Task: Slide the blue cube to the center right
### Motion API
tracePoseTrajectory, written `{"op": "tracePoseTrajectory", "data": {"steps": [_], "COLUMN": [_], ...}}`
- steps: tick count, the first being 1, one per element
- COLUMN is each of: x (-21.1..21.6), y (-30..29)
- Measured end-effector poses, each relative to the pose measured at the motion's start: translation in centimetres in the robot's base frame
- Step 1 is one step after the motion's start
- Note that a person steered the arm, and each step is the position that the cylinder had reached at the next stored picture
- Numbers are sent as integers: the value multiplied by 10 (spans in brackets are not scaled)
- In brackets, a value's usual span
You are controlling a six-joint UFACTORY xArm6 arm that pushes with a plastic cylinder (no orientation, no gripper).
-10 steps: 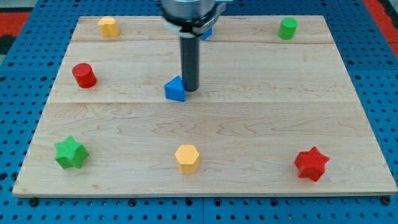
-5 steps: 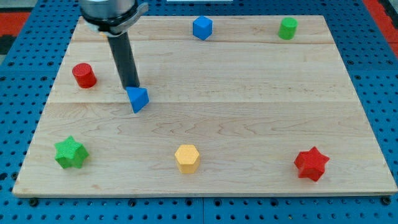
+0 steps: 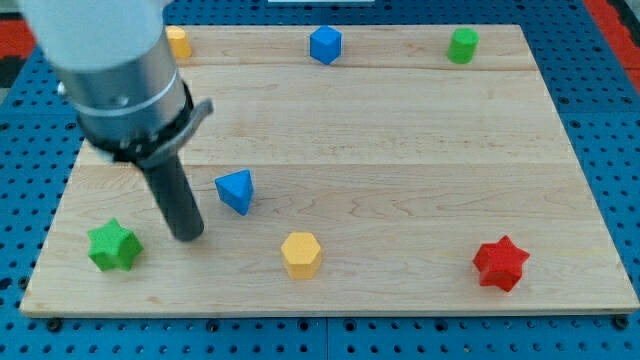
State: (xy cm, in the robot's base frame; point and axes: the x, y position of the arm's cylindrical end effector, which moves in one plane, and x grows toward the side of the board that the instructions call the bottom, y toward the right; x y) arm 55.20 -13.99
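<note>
Pale maple wood made up the desk [image 3: 400, 150], a planked board lying on a blue pegboard surface [image 3: 620, 150]. The blue cube block [image 3: 325, 44] sat near the board's 12 o'clock edge, resting flat and well apart from everything else. At about 1 o'clock stood the green cylinder block [image 3: 462, 45], and at about 11 o'clock the yellow block [image 3: 179, 42] showed only partly, its left side hidden behind the grey arm body [image 3: 110, 70], so its shape could not be told.

My tip [image 3: 188, 235] touched the board at about 8 o'clock of the board's centre. This tool was a single dark rod, so it had nothing to spread or press together and it pinched nothing. The blue triangular wedge block [image 3: 236, 190] lay just beside the tip, at its 1 o'clock, apart from it. The green star block [image 3: 112, 246] sat near the tip at its 9 o'clock. The yellow hexagonal block [image 3: 301, 254] lay at the tip's 4 o'clock, and the red star block [image 3: 500, 263] rested at the board's 4 o'clock corner. The blue cube stood far from the tip, at the tip's 1 o'clock.
</note>
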Motion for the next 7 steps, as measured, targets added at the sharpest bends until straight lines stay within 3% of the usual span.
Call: {"op": "tracePoseTrajectory", "data": {"steps": [1, 4, 7], "x": [55, -5, -2], "y": [12, 164, 282]}}
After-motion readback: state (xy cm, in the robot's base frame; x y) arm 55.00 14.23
